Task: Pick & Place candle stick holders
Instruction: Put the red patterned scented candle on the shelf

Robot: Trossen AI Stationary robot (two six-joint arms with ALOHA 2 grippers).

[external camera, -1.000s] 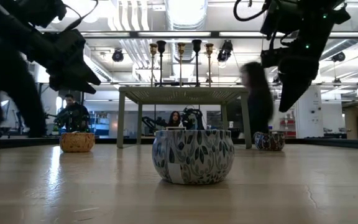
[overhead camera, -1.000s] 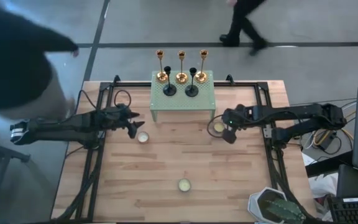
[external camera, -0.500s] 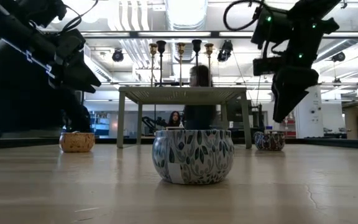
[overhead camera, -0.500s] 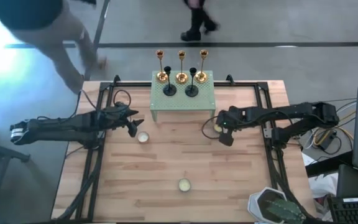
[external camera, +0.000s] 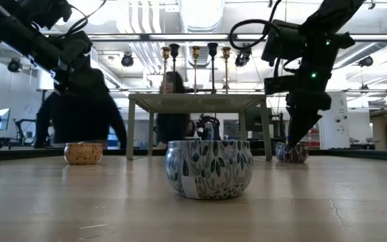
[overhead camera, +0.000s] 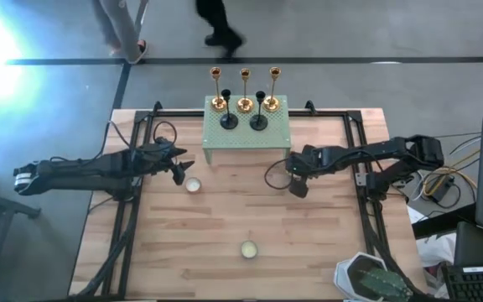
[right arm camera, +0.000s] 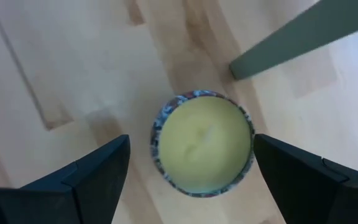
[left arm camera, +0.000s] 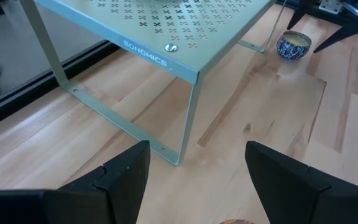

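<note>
Three gold candle stick holders (overhead camera: 245, 91) and two shorter black ones (overhead camera: 259, 109) stand by their round bases on the green perforated stand (overhead camera: 246, 138) at the table's far middle; they also show in the low view (external camera: 195, 64). My left gripper (overhead camera: 180, 167) (left arm camera: 197, 148) is open and empty, left of the stand's near left leg. My right gripper (overhead camera: 296, 181) (right arm camera: 191, 140) is open, pointing down over a blue patterned candle tin (right arm camera: 202, 146) by the stand's near right leg (right arm camera: 303, 34). Its fingers stand on either side of the tin without touching it.
A candle tin (overhead camera: 193, 185) sits just near of my left gripper, and a leaf-patterned tin (overhead camera: 248, 249) (external camera: 209, 168) sits at the near middle. A patterned pot with a plant (overhead camera: 371, 281) stands at the near right corner. People move on the floor beyond the far edge.
My right gripper has gone down and a little toward the table's left edge, coming in over the blue patterned tin beside the stand's leg. People have walked past behind the table.
</note>
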